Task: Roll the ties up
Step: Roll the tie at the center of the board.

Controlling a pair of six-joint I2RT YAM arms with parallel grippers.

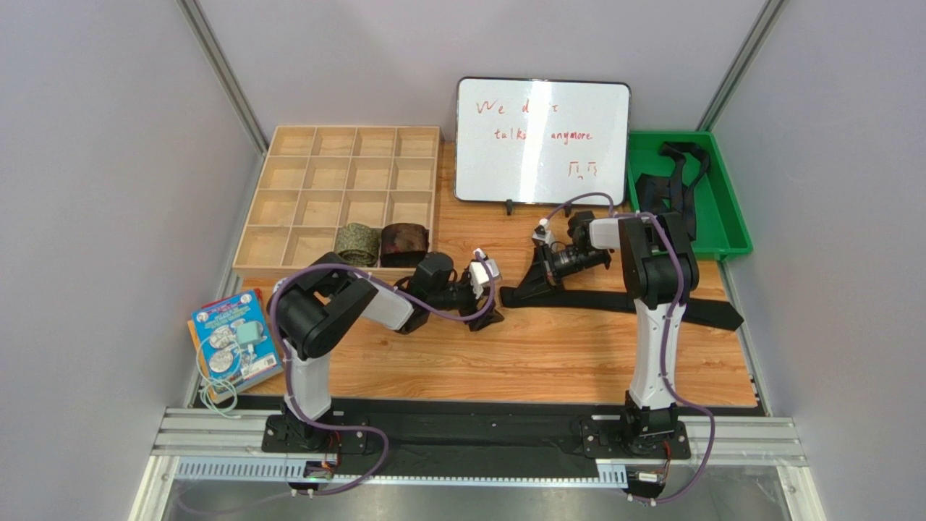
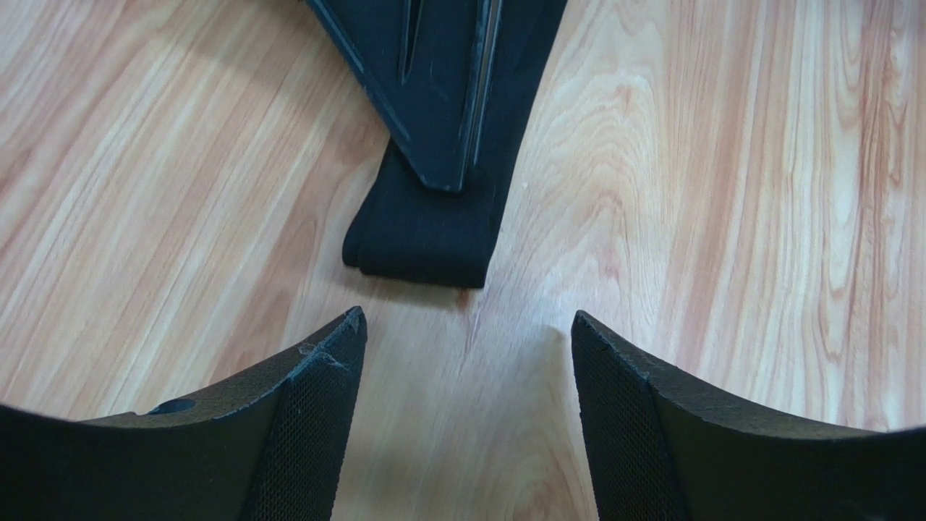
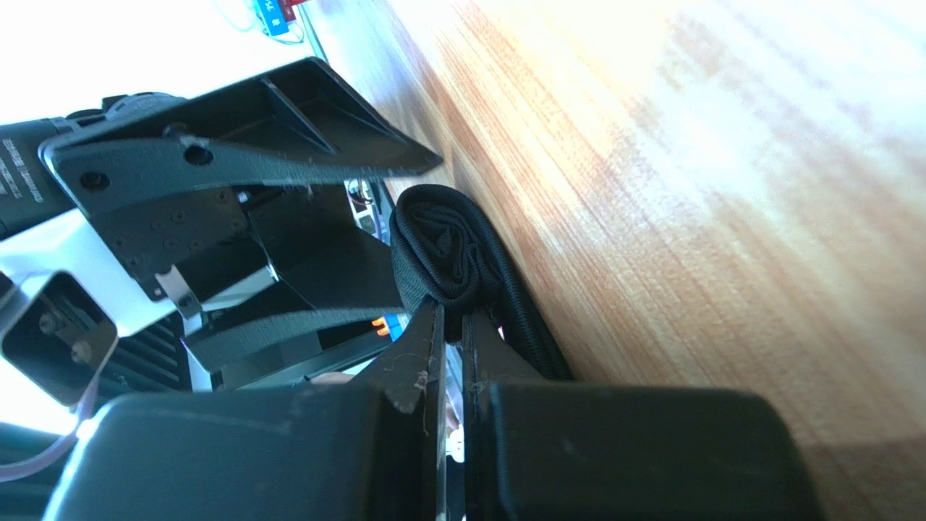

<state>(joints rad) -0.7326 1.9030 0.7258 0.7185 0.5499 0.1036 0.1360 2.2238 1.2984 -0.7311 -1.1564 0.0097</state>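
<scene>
**Top view.** One tie [image 1: 641,307] lies flat on the table [image 1: 543,358], running from the middle out toward the right edge. The left gripper [image 1: 486,315] and right gripper [image 1: 533,284] both meet at its left end. We judge a roll is just being started there, with one arm pinning the end so the other can turn it.
- The tray [image 1: 252,233] has sixteen compartments, four by four. Two in the near row are filled, with an olive roll [image 1: 357,241] and a brown roll [image 1: 404,243] side by side.
- The green bin [image 1: 726,217] holds spare ties [image 1: 665,185] in a black tangle, and we cannot count them.
- We also see one whiteboard [image 1: 541,141] and one book [image 1: 230,342].

**Left wrist.** The left gripper [image 2: 467,320] is spread wide and holds nothing. Bare table [image 2: 706,217] shows between its fingers [image 2: 315,434].
- The tie [image 2: 418,233] ends just ahead of them, apart from both. Its tip is doubled back into a short fold.
- The right gripper [image 2: 443,174] sits on top of that fold with its tips together. We take the wide stance as lining up to take the folded end.

**Right wrist.** The right gripper [image 3: 451,326] is closed with its tips down at the tie [image 3: 446,244]. The fold bulges just beyond them against the wood.
- We cannot tell whether cloth is pinched between the tips or only pressed flat. Either way, the hold seems meant to keep the fold from springing open.
- One of the left fingers [image 3: 250,152] hangs close by, not touching.

**Tally.** Two ties are rolled, one is in work, and the rest wait in the bin.
</scene>
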